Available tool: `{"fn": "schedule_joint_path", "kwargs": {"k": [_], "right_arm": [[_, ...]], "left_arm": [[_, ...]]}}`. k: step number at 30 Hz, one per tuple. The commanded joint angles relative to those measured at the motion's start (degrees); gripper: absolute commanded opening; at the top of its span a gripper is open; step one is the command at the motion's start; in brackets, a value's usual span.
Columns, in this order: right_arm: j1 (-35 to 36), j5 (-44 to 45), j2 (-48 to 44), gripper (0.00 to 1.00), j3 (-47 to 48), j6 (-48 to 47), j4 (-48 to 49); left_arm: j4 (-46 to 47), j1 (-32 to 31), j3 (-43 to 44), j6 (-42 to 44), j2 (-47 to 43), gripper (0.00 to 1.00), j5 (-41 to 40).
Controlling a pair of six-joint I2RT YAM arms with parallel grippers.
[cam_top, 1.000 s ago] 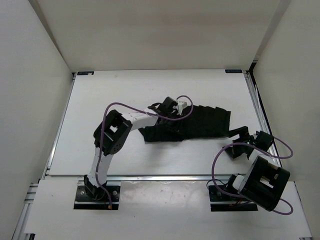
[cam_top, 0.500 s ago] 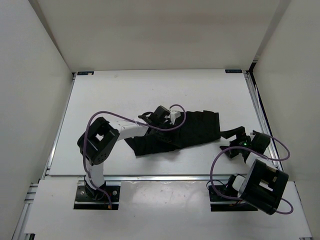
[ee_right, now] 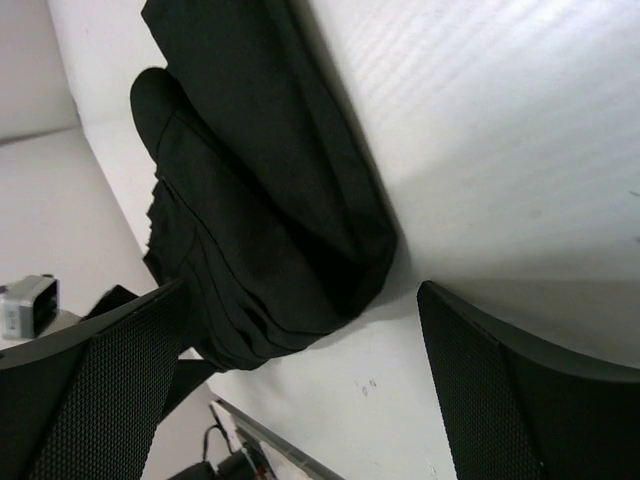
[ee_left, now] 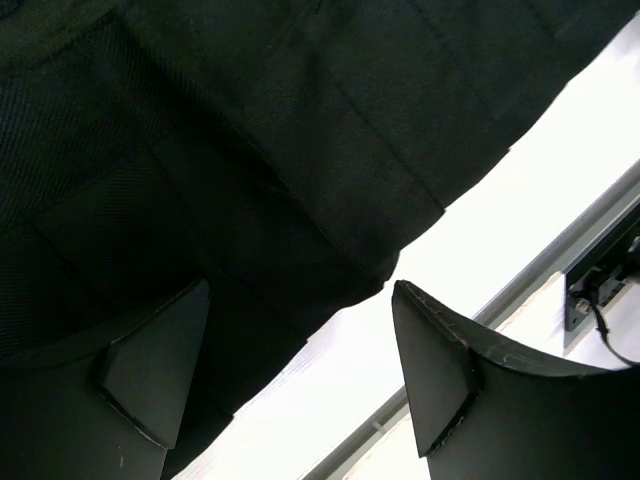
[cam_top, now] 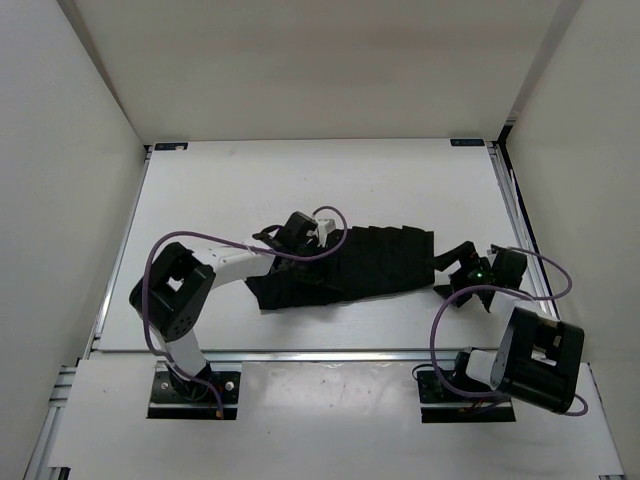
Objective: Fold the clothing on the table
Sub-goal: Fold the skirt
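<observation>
Left claw (ee_left: 295, 385): fingers spread wide, gripping nothing. It hangs over the 9 o'clock end of the clothing (cam_top: 370, 262).

Right claw (ee_right: 310, 400): fingers fully apart, empty, low at the 3 o'clock end, with the rounded cloth tip just ahead of the gap.

Clothing: plain black, soft matte weave, long band shape, pleat-like ridges across its width, wrinkled at the 9 o'clock end. It lies on the counter (cam_top: 250, 180) near the middle, long axis 9 to 3 o'clock.

Counter: flat, matte white, with a metal rail (ee_left: 540, 275) along the edge.
</observation>
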Motion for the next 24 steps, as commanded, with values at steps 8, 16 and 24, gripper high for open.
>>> {"fn": "schedule_joint_path", "kwargs": {"k": [8, 16, 24], "right_arm": [[6.6, 4.4, 6.7, 0.99, 0.9, -2.8, -0.6], [12.2, 1.0, 18.2, 0.99, 3.2, 1.1, 9.3], [17.4, -0.8, 22.8, 0.95, 7.0, 2.4, 12.6]], "left_arm": [[6.0, 2.0, -1.8, -4.8, -5.9, 0.84, -1.0], [6.8, 2.6, -3.0, -4.9, -3.2, 0.84, 1.0], [6.1, 3.3, -1.3, -4.1, 1.7, 0.84, 2.0]]}}
